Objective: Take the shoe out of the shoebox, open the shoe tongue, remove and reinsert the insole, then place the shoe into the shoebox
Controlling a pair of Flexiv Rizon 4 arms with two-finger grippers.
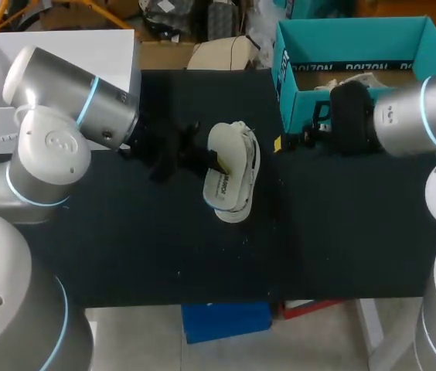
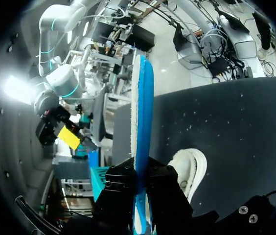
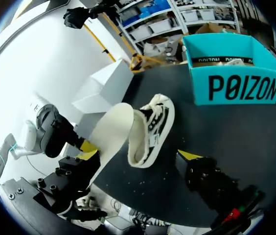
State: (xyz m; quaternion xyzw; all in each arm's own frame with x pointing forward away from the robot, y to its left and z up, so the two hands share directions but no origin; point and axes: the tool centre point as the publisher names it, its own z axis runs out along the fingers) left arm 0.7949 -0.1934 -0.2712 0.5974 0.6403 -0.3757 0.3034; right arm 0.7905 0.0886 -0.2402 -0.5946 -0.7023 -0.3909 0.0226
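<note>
Looks like the halfway point of the task: a thin foam insole, cream on one face and blue on the other (image 2: 142,112), already out of the cream lace-up sneaker with black markings (image 1: 231,174) and not yet put back. Calls next for tipping the insole's free end down into the sneaker's mouth, probably with the sneaker steadied against sliding.

Nearest, seen from the left wrist: left gripper (image 2: 140,172) closed to a narrow gap on the insole, pinching it edge-on from both sides, upright and clear of the matte black table (image 1: 148,255). Just beside and below that gripper: the sneaker, standing upright on its sole near the table's middle. Farther across: right gripper (image 3: 138,153), spread wide, holding nothing and touching nothing, hovering close to the front corner of the open teal cardboard shoebox (image 1: 349,39). Farthest back: the shoebox itself, at the table's far edge.
</note>
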